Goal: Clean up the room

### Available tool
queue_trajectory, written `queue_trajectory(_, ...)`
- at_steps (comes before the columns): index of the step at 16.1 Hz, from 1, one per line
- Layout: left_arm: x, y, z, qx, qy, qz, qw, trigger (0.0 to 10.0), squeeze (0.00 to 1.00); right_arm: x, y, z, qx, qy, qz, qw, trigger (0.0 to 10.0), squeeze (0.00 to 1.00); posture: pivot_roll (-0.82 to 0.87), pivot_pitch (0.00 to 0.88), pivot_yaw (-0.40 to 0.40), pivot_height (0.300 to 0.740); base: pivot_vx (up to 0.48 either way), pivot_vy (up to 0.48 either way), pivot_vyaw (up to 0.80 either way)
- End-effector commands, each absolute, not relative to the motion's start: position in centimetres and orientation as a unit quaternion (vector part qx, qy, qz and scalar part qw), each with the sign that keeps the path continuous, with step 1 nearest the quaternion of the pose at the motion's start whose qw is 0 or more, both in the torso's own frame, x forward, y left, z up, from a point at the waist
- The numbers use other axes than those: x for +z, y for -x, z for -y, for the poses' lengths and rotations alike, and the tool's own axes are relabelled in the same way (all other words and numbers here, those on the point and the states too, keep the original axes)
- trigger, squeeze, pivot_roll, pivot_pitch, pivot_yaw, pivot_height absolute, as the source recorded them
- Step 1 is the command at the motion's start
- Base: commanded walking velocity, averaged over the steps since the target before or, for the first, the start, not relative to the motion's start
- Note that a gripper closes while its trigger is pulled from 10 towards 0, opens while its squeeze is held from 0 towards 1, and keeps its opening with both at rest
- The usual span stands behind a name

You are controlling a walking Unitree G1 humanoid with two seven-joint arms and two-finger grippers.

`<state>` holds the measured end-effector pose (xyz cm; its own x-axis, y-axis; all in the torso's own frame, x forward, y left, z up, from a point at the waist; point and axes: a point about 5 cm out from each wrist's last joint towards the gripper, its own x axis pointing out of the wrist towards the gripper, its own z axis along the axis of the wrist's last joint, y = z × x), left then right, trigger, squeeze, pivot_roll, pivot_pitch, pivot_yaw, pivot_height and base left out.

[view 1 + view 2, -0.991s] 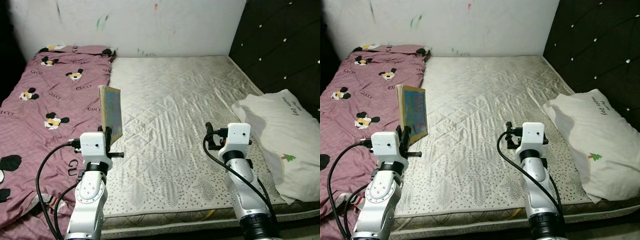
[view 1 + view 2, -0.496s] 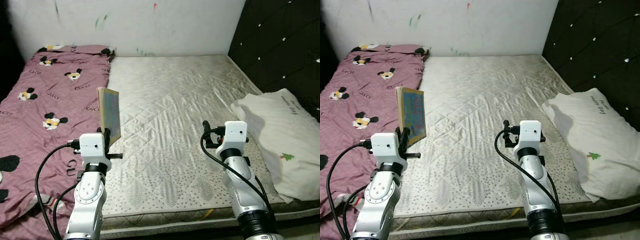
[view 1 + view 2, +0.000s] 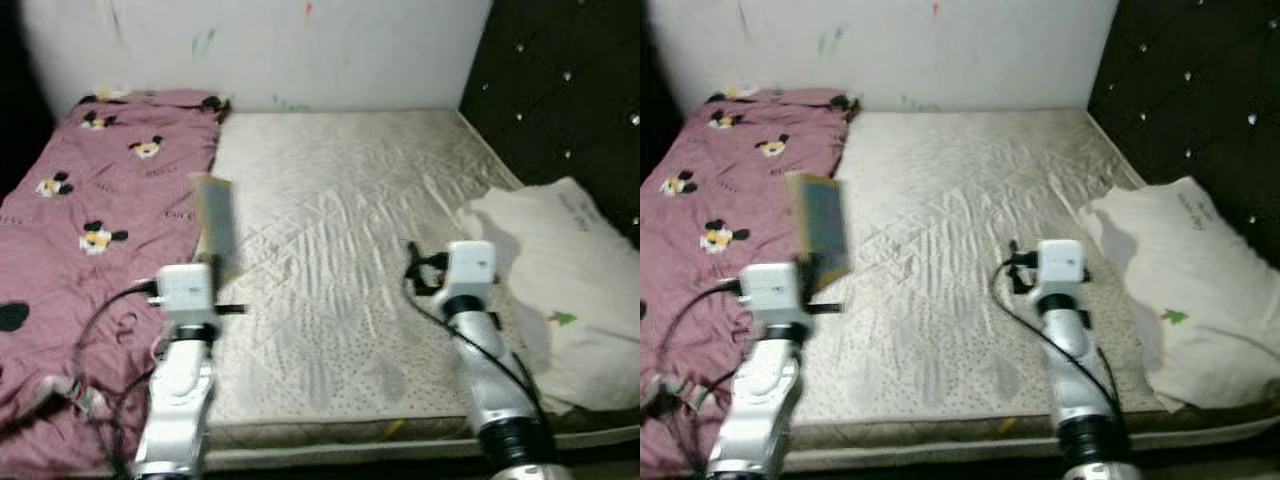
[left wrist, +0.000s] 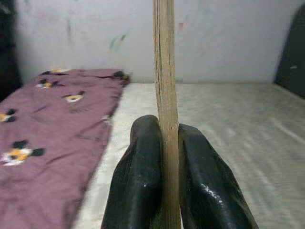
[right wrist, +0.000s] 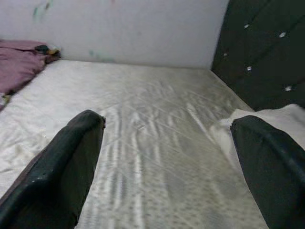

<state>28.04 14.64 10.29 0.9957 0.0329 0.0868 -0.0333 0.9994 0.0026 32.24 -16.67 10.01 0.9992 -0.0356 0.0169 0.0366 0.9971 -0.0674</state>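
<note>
Left gripper pinching a thin book upright over the bare mattress; right gripper spread wide and empty.

In the eye views, blurred, the book (image 3: 216,222) is standing on edge just above the left gripper (image 3: 208,268), a flat rectangle with a bluish cover, over the seam between the quilted cream mattress (image 3: 340,200) and the maroon cartoon-print blanket (image 3: 90,200); a white pillow (image 3: 565,270) is lying by the dark tufted headboard (image 3: 560,90). In the left wrist view, two glossy black fingers (image 4: 138,181) are squeezing the book's tan page edge, which is rising straight between them. In the right wrist view, the right gripper (image 5: 167,162) is holding its fingers far apart over stitched fabric, gripping nothing.
</note>
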Motion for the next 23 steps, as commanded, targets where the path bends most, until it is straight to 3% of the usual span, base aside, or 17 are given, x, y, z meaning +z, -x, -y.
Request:
queue_trajectory(1,11.13,-28.26,-15.20,0.024,-0.009,0.066,0.997,10.0,0.00,10.32,-32.42,16.07,-0.010,0.030,0.015,0.999,10.0,0.00,0.02,0.000,-0.017,0.740,0.000,-0.319,0.00)
queue_trajectory(12,11.27,-28.57,-15.09,0.023,-0.011,0.071,0.997,10.0,0.00,10.45,-32.75,16.10,-0.009,0.033,0.017,0.999,10.0,0.00,0.02,0.000,-0.018,0.740,0.000,-0.312,0.00)
queue_trajectory(23,11.72,-28.61,-15.06,0.005,-0.007,0.090,0.996,10.0,0.00,10.36,-32.88,16.07,-0.009,0.032,0.016,0.999,10.0,0.00,0.02,0.000,-0.016,0.740,0.025,0.000,0.00)
